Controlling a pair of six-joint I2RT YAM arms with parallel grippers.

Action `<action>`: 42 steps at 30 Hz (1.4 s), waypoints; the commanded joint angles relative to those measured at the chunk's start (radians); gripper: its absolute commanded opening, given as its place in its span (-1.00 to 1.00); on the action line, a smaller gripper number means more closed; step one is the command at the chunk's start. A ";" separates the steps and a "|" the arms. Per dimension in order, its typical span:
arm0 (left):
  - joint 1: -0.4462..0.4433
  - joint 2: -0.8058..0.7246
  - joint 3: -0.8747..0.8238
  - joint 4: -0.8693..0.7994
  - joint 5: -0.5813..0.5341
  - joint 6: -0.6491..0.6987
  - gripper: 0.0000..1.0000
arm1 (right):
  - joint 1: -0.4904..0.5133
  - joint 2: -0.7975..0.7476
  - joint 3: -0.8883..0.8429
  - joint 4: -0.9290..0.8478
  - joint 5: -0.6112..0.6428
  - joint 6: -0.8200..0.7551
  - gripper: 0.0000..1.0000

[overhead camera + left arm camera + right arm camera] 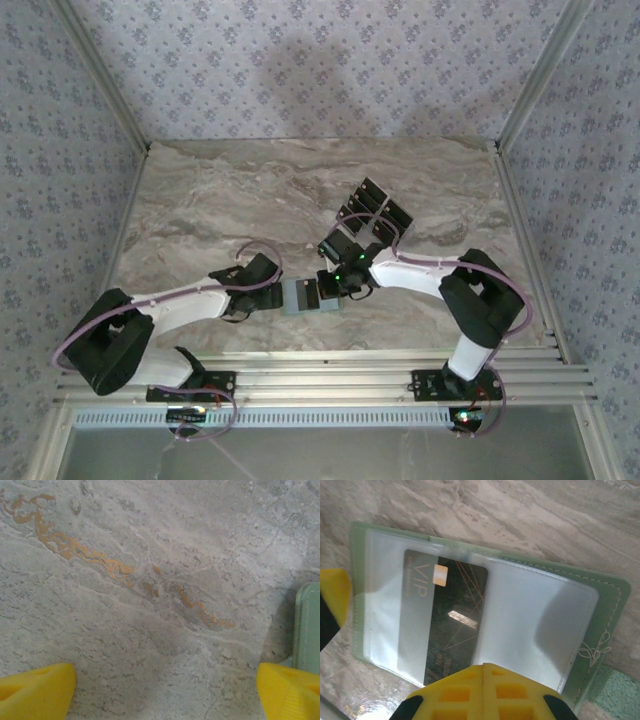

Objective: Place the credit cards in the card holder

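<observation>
The pale-green card holder lies open on the marble table, its clear inner sleeves facing up. One black credit card with a small orange chip lies on it, its left part tucked under the left sleeve. My right gripper is shut, its tips pressed together right over the card's near edge with nothing visibly between them. More credit cards lie fanned out behind the right arm. My left gripper hovers open over bare table, just left of the card holder. One of its fingers shows beside the holder's left edge.
The card holder sits near the table's front edge between both grippers. A metal rail runs along the front, and patterned walls close in the other sides. A green patch lies by the holder's corner.
</observation>
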 commanded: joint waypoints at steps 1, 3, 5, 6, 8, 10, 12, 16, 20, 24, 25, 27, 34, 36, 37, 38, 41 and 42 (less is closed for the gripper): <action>-0.009 0.024 0.001 0.011 0.002 0.003 0.85 | 0.007 0.025 0.032 -0.047 0.035 -0.026 -0.94; -0.013 0.029 0.000 0.014 0.003 0.001 0.85 | 0.008 0.034 0.035 -0.044 0.031 -0.026 -0.94; -0.013 0.033 -0.002 0.018 0.002 0.002 0.85 | 0.010 0.045 0.041 -0.041 0.027 -0.029 -0.95; -0.014 0.036 -0.003 0.018 0.001 0.002 0.85 | 0.010 0.049 0.043 -0.041 0.026 -0.029 -0.95; -0.014 0.037 -0.005 0.021 0.001 0.000 0.85 | 0.012 0.056 0.050 -0.040 0.022 -0.030 -0.95; -0.015 0.039 -0.007 0.024 0.000 -0.002 0.85 | 0.016 0.062 0.056 -0.039 0.017 -0.031 -0.95; -0.014 0.041 -0.009 0.027 0.000 -0.001 0.85 | 0.018 0.070 0.061 -0.036 0.010 -0.032 -0.96; -0.015 0.044 -0.012 0.033 0.003 -0.003 0.85 | 0.027 0.091 0.074 -0.031 -0.001 -0.032 -0.96; -0.015 0.047 -0.017 0.038 0.004 -0.004 0.85 | 0.037 0.107 0.085 -0.023 -0.011 -0.028 -0.97; -0.016 0.047 -0.022 0.042 0.007 -0.006 0.84 | 0.044 0.115 0.098 -0.022 -0.018 -0.024 -0.97; -0.017 0.047 -0.023 0.042 0.006 -0.007 0.84 | 0.046 0.117 0.101 -0.022 -0.019 -0.024 -0.97; -0.017 0.048 -0.026 0.044 0.007 -0.007 0.84 | 0.047 0.122 0.107 -0.023 -0.025 -0.025 -0.97; -0.017 0.054 -0.029 0.051 0.010 -0.011 0.84 | 0.049 0.136 0.124 -0.027 -0.039 -0.035 -0.98; -0.019 0.058 -0.028 0.054 0.012 -0.011 0.84 | 0.049 0.142 0.130 -0.030 -0.049 -0.040 -0.98; -0.019 0.060 -0.028 0.055 0.011 -0.011 0.84 | 0.049 0.143 0.133 -0.032 -0.050 -0.044 -0.98; -0.020 0.064 -0.027 0.056 0.012 -0.010 0.84 | 0.049 0.146 0.136 -0.034 -0.053 -0.048 -0.98; -0.021 0.074 -0.023 0.059 0.013 -0.010 0.84 | 0.049 0.150 0.143 -0.036 -0.066 -0.062 -0.98; -0.021 0.076 -0.022 0.059 0.012 -0.010 0.84 | 0.047 0.151 0.145 -0.038 -0.071 -0.067 -0.98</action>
